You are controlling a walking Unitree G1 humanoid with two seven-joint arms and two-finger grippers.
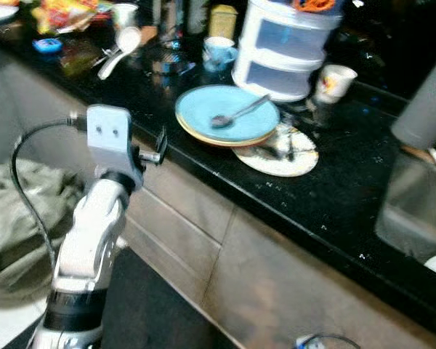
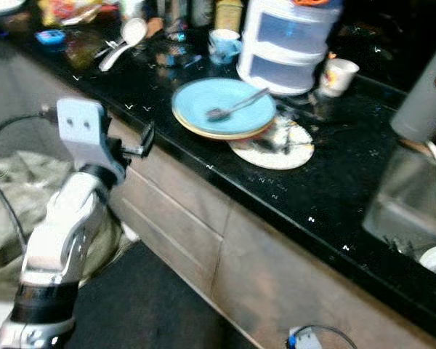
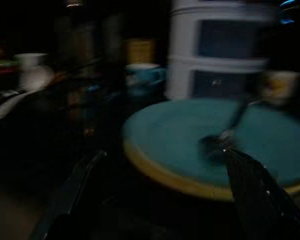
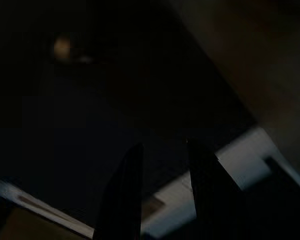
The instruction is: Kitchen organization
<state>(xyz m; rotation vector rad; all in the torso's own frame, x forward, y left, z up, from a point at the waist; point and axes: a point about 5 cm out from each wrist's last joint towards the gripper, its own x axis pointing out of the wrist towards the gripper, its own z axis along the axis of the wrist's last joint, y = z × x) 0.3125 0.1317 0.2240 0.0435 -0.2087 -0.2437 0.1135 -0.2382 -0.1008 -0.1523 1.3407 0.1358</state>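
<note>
A light blue plate point(image 1: 229, 113) lies on a yellow-rimmed plate on the black counter point(image 1: 334, 189), with a metal spoon point(image 1: 240, 113) resting on it. Beside it lies a white plate point(image 1: 276, 154) with a utensil on it. My left gripper point(image 1: 160, 145) is raised at the counter's front edge, just short of the blue plate. In the left wrist view its fingers point(image 3: 70, 190) are spread wide with nothing between them, and the blue plate point(image 3: 190, 135) lies ahead. My right gripper point(image 4: 162, 150) hangs in the dark, its fingers a little apart and empty.
Behind the plates stand a white tiered container point(image 1: 287, 47), a blue mug point(image 1: 218, 51) and a paper cup point(image 1: 334, 80). A white ladle point(image 1: 120, 47) and packets crowd the far left. A sink point(image 1: 421, 211) is at the right, and crumpled cloth point(image 1: 14, 218) lies low on the left.
</note>
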